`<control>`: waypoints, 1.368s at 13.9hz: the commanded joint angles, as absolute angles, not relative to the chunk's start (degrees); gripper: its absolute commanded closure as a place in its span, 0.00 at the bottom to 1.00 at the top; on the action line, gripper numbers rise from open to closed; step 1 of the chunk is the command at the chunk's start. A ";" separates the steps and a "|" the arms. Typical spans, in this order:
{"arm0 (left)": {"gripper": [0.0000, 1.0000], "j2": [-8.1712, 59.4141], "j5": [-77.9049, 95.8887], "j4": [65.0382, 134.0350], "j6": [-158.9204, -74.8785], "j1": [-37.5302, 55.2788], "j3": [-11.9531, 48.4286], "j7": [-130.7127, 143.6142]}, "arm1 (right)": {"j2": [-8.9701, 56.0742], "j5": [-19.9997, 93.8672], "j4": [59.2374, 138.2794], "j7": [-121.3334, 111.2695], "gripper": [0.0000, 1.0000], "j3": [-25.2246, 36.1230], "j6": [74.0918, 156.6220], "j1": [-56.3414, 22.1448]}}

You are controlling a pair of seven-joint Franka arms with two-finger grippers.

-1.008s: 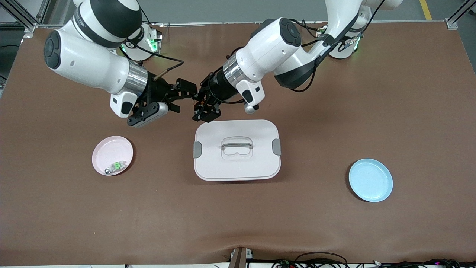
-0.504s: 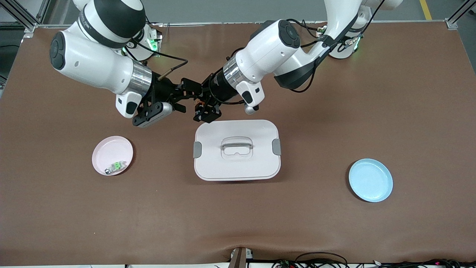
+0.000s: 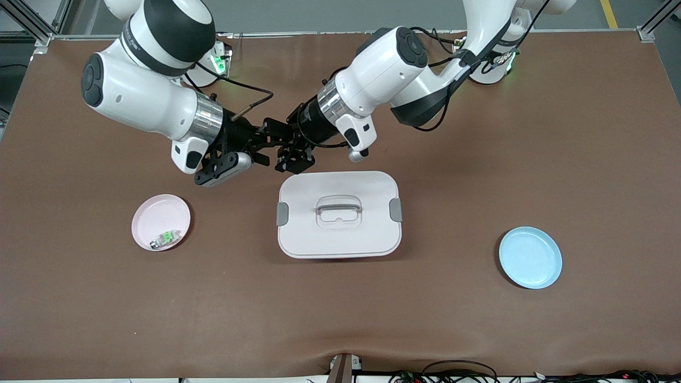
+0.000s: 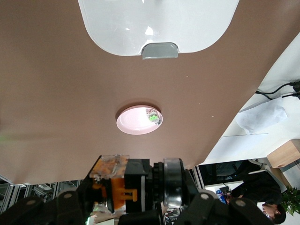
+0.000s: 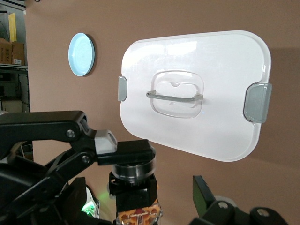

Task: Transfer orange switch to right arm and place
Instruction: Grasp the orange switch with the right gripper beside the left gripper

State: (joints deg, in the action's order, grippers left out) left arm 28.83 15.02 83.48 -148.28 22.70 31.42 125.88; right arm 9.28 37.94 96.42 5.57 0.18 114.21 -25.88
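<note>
No legible text (none anywhere)

**What I cannot make out**

From the front, my left gripper (image 3: 290, 159) and right gripper (image 3: 268, 143) overlap above the table, just past the white box's (image 3: 338, 214) farther edge — the orange switch is lost among the black fingers there. My left wrist view shows the orange switch (image 4: 115, 190) only in part, low against the frame's edge, and cuts most of the box away. In my right wrist view just a sliver of it clears the edge. The green switch (image 3: 168, 235) in the pink plate (image 3: 151, 213) is too small to read. Both arm bases are partly hidden in the front view.
</note>
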 commanded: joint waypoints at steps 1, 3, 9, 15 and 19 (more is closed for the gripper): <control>0.82 28.13 14.15 83.58 -148.45 22.85 31.38 125.68 | 9.84 38.59 95.27 4.57 0.17 0.88 114.52 -26.72; 0.82 28.04 14.15 83.58 -148.45 22.76 31.38 125.68 | 9.84 38.50 95.27 0.55 0.50 0.88 114.52 -26.63; 0.82 28.13 14.15 83.50 -148.45 22.85 31.38 125.68 | 9.76 39.02 95.45 -0.53 1.00 0.88 114.00 -26.46; 0.43 27.95 13.71 83.50 -148.45 22.76 31.29 125.68 | 9.84 38.59 95.45 -1.14 1.00 0.97 113.82 -26.19; 0.00 27.60 13.71 83.32 -148.45 22.59 31.29 126.21 | 9.84 38.58 95.45 -1.14 1.00 0.97 113.82 -26.45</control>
